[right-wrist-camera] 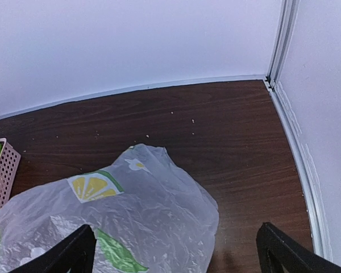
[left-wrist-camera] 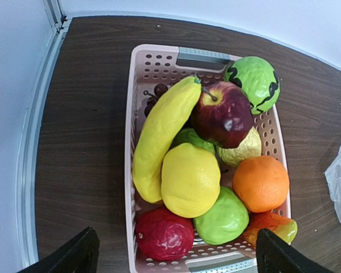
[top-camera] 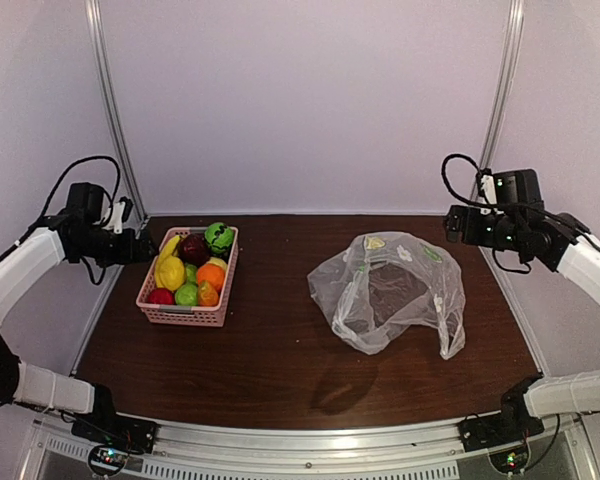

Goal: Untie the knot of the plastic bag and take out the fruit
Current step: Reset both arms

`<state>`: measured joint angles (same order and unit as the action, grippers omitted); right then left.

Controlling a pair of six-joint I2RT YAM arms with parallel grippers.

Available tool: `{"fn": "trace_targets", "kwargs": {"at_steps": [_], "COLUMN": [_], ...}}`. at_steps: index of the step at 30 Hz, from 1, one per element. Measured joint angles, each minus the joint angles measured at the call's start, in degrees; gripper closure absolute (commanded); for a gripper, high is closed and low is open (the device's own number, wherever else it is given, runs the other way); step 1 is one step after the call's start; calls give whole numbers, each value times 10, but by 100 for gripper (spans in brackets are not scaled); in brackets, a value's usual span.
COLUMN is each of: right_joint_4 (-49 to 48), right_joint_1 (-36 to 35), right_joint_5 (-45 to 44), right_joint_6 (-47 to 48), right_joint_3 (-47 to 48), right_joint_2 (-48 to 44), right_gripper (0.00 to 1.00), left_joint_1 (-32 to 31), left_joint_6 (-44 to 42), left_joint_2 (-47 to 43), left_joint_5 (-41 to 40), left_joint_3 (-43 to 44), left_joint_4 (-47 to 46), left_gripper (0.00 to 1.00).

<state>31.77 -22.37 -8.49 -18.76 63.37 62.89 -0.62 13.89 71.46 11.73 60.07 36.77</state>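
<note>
Left tool (left-wrist-camera: 176,254) wide open, hovering right above the fruit (left-wrist-camera: 190,179) heaped in the pink basket (left-wrist-camera: 153,62); right tool (right-wrist-camera: 176,254) open too, plastic bag (right-wrist-camera: 119,222) slack beneath it, apparently emptied; best lift both straight up, snagging nothing.

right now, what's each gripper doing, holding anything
Left gripper: open, empty, aimed at the pink slotted plastic basket.
Right gripper: open, empty, aimed at the crinkly clear plastic bag.
</note>
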Motion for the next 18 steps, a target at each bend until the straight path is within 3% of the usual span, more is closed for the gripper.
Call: {"fn": "trace_targets", "kwargs": {"at_steps": [7, 12, 18], "right_joint_4": [-2, -64, -151], "right_joint_1": [95, 106, 106], "right_joint_5": [32, 30, 31], "right_joint_6": [17, 43, 84], "right_joint_3": [-66, -127, -235], "right_joint_2": [-87, -167, -276], "right_gripper": [0, 0, 0], "left_joint_1": [-1, -1, -1], "left_joint_6": [-22, -29, -38], "left_joint_2": [-122, -208, -250], "left_joint_5": [-44, -80, -97], "left_joint_3": [-54, -84, -129], "left_joint_4": [-11, -50, -75], "left_gripper": [2, 2, 2]}}
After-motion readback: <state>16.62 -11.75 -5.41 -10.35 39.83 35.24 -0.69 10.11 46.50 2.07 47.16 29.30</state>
